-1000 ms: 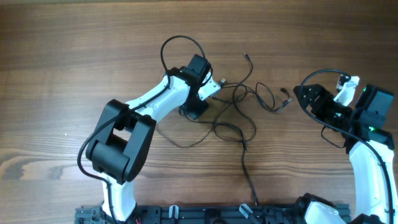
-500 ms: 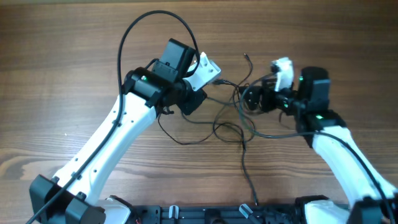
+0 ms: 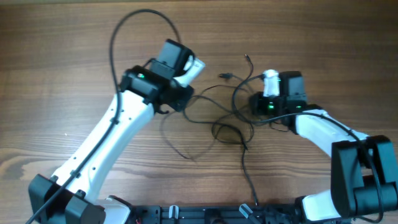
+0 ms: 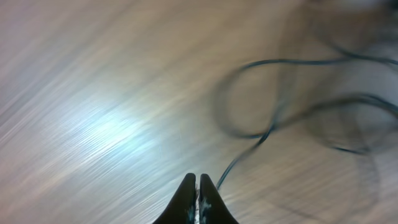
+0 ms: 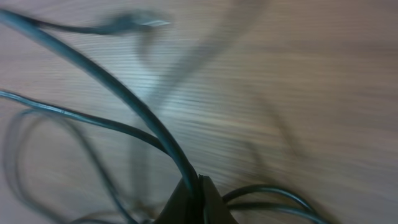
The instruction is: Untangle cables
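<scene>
Thin black cables (image 3: pixel 231 122) lie in a loose tangle at the table's middle. One plug end (image 3: pixel 222 76) points left and another (image 3: pixel 247 57) lies further back. My left gripper (image 3: pixel 180 101) is at the tangle's left edge. In the left wrist view it (image 4: pixel 198 180) is shut, and a cable (image 4: pixel 249 134) leaves its right finger towards a loop. My right gripper (image 3: pixel 254 102) is at the tangle's right side. In the right wrist view it (image 5: pixel 198 182) is shut on a cable (image 5: pixel 124 93) that rises up and to the left. A silvery plug (image 5: pixel 149 23) shows at the top.
The bare wooden table (image 3: pixel 62 74) spreads around the tangle. One thin cable tail (image 3: pixel 250 186) runs towards the black rail (image 3: pixel 205 214) at the front edge. The left arm's own thicker black cable (image 3: pixel 134 18) arches above it.
My right gripper has shut on a cable at the tangle's right side. My left gripper has drawn a little to the left, lifting its cable away from the tangle.
</scene>
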